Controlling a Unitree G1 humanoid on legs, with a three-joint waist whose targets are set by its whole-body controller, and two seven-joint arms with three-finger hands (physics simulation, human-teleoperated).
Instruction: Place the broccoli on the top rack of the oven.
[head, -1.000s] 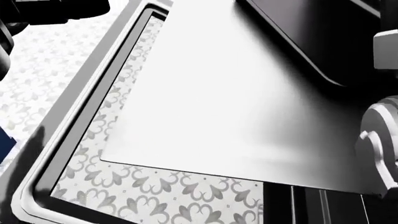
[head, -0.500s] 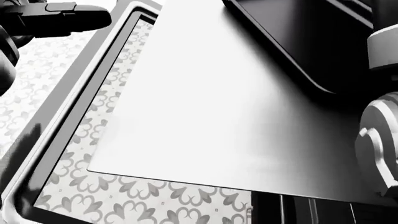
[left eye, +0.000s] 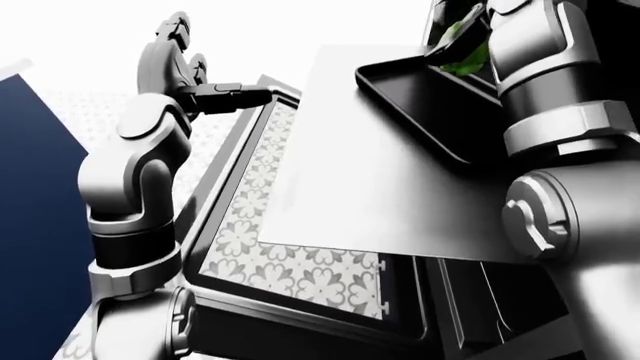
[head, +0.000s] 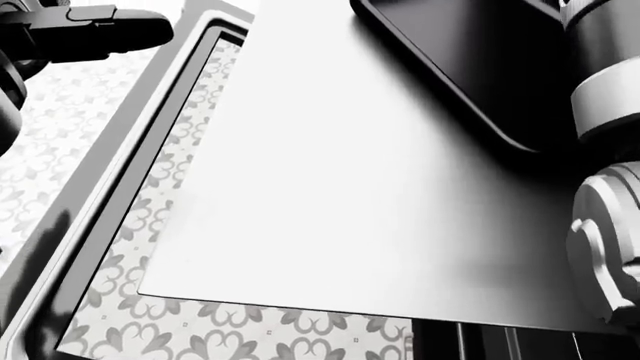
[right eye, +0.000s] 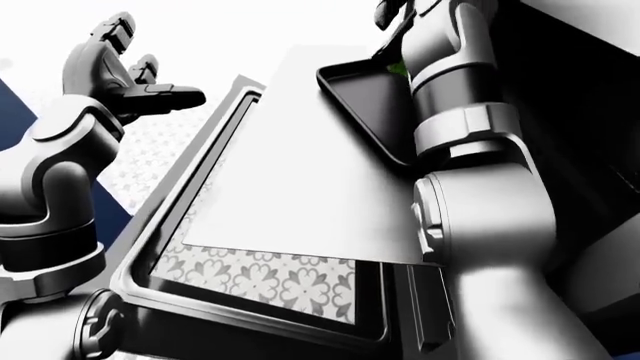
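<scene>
My right fingers (left eye: 452, 34) gripping broccoli (left eye: 462, 46) at one o'clock of left-eye view, over dark tray (left eye: 420, 97). Left fingers (left eye: 215, 96) spread wide, holding nothing. Broccoli seeming light, stiff-stemmed, crumbly-topped; judging stalk safest to be pinching, gently.

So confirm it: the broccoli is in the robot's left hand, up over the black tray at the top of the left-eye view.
Wrong hand. The left-eye view shows the broccoli at the right hand, over the black tray. The left hand is off to the left, open and holding nothing.
</scene>
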